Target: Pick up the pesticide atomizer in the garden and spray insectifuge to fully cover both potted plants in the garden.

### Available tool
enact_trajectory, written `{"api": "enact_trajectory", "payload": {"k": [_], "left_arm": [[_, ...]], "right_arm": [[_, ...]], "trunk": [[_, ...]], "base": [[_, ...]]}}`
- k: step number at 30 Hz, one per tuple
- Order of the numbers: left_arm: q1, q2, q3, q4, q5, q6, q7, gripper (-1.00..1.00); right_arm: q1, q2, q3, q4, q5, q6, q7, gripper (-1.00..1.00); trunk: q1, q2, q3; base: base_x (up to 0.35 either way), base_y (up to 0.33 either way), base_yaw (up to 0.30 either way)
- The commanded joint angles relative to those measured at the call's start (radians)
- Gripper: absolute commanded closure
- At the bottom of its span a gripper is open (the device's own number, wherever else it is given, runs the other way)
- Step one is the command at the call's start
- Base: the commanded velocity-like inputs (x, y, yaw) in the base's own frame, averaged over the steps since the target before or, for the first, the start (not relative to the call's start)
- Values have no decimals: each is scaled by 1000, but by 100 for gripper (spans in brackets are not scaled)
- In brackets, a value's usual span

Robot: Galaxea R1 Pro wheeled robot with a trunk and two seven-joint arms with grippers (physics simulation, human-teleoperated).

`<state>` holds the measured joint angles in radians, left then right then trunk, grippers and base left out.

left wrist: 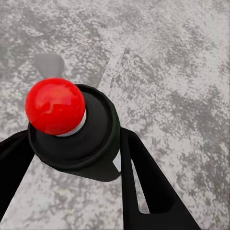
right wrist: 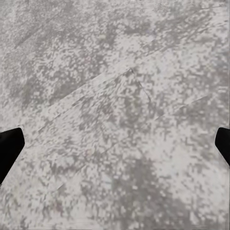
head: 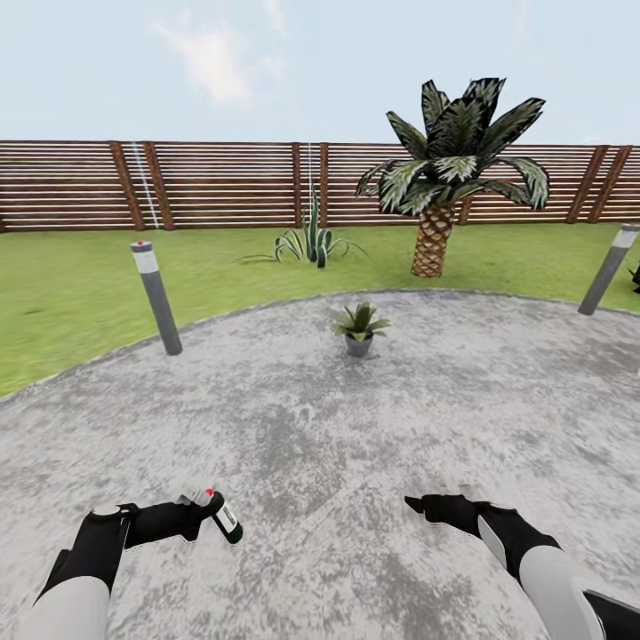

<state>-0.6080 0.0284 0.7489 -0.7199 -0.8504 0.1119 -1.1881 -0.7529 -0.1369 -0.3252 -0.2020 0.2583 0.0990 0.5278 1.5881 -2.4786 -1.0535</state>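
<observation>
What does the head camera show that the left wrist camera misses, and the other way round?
Head view alone: the potted plant ahead on the paving, a palm, a spiky agave, two lamp posts, lawn, fence, sky and the right gripper. Left wrist view alone: a close look at the spray bottle's glossy red button between the black fingers. Both: the left gripper holding that bottle over grey paving.

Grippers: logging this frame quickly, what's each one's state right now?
Left gripper: shut on the pesticide atomizer.
Right gripper: open, holding nothing.

Black atomizer [head: 224, 518] (red-capped), potted plant [head: 359, 326] ahead
</observation>
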Motion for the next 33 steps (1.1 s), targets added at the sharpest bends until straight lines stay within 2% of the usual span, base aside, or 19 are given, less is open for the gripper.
{"api": "enact_trajectory", "payload": {"k": [1, 26, 33], "left_arm": [[-1, -1, 4, -1, -4, 9, -5, 100], [-1, -1, 4, -1, -4, 9, -5, 100], [-1, -1, 4, -1, -4, 9, -5, 100]], "right_arm": [[0, 0, -9, -2, 7, 7, 6, -100], [0, 0, -9, -2, 7, 8, 6, -100], [0, 0, -9, -2, 7, 11, 6, -100]], "trunk": [[0, 0, -1], [0, 0, -1], [0, 0, -1]], "base": [[317, 0, 0], [317, 0, -4], [317, 0, -233]]}}
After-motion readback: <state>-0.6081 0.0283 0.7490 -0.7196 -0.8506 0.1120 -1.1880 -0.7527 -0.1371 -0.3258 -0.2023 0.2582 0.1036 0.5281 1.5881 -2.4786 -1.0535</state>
